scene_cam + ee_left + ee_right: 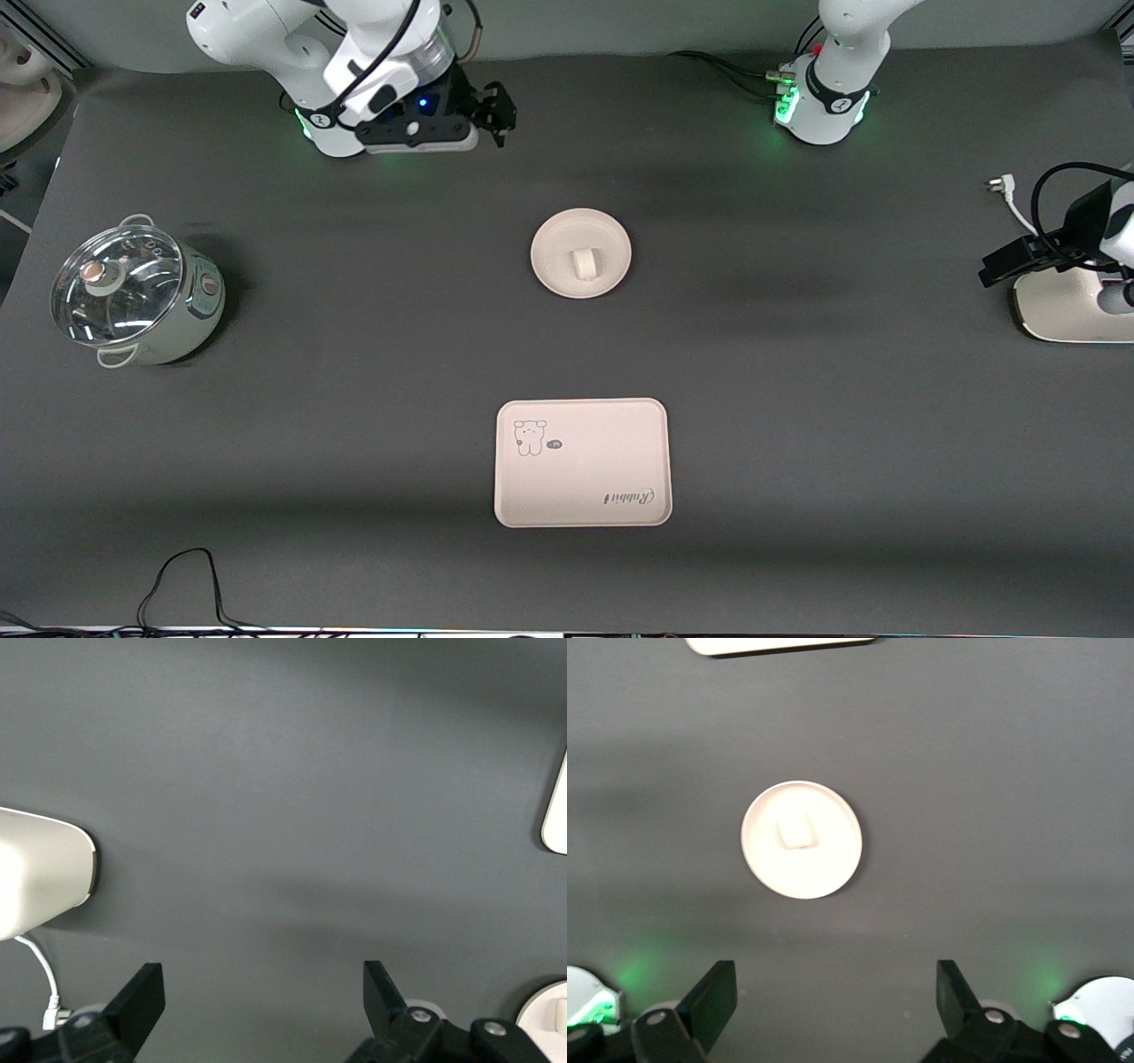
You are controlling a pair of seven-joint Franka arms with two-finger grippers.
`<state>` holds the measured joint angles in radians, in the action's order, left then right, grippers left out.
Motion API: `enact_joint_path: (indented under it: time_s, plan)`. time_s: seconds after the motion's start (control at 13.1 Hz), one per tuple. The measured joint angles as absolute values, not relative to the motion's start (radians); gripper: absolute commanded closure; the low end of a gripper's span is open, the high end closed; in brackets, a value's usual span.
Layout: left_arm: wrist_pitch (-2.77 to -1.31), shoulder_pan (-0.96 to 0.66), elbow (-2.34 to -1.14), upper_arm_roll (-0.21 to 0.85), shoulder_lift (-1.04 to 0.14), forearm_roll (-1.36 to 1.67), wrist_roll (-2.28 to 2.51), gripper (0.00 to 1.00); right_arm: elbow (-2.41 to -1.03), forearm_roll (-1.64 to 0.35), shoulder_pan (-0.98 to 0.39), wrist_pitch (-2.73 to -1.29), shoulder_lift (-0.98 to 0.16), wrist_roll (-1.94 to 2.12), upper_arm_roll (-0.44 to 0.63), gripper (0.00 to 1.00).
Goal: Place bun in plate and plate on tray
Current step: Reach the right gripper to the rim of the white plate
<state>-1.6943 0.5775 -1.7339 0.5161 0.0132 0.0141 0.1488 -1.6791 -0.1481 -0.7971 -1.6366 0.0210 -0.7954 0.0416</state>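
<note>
While both arms hang above the dark grey table (797, 372), the small off-white rounded bun (583, 263) lies in the middle of the round cream-beige plate (554, 266), which sits at mid-table, apart from every gripper.

Tray: the pale pinkish-beige rectangular tray (581, 470) with rounded corners, cartoon animal and "Rabbit" script lies nearer the front camera than the plate, well apart from it, nothing on it.

Right gripper (498, 111): up in the air near its own base, fingers (713, 1001) spread wide and holding nothing. In the right wrist view the plate (833, 868) with the bun (797, 832) shows well clear of the fingertips, and an edge of the tray (780, 643) shows too.

Left gripper (264, 997): over the left arm's end of the table, above a cream-white appliance base (1063, 310) with a white cable; fingers (142, 997) spread wide, holding nothing.

Other item: a pale green pot with glass lid (133, 292), toward the right arm's end of the table.
</note>
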Motion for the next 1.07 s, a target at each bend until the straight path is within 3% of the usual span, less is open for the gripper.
enact_joint_path:
  time_s: [0.38, 0.84, 1.07]
  plan:
    - [-1.683, 0.572, -1.734, 0.502, 0.016, 0.017, 0.148, 0.0, -1.835, -0.153, -0.818, -1.817, 0.06, -0.796, 0.042, 0.0]
    - [-1.682, 0.289, -1.734, 0.206, 0.015, 0.022, 0.142, 0.0, -2.205, -0.154, -0.868, -2.251, 0.04, -0.796, 0.042, 0.0]
    - [-1.681, 0.159, -1.736, 0.105, 0.015, 0.022, 0.142, 0.0, -2.267, -0.154, -0.884, -2.397, -0.048, -0.796, 0.042, 0.0]
